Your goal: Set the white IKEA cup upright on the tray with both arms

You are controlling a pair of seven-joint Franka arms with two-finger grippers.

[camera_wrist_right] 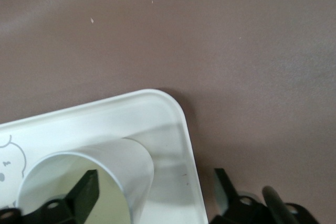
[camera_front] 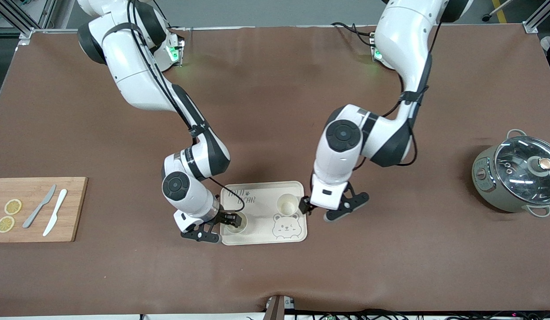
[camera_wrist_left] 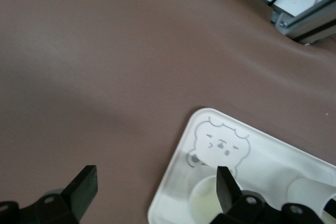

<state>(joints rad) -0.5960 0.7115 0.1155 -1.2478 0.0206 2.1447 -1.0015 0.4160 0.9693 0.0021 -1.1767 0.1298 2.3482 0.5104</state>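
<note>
Standing upright on the cream tray [camera_front: 261, 195]: two white cups (one [camera_front: 287, 205] toward the left arm's end, one [camera_front: 236, 223] nearer the camera). Straddling that nearer cup's rim with parted jaws, the right gripper [camera_front: 230, 218]. Hanging open over the tray's edge beside the other cup, the left gripper [camera_front: 307, 206].

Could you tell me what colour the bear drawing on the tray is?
Grey line art on the cream tray; the bear drawing shows best in the left wrist view.

White arms [camera_front: 137, 75], black bands, black fingers [camera_wrist_left: 84, 187].

Glossy plastic tray [camera_front: 261, 191] on matt brown table [camera_front: 275, 111]
</note>
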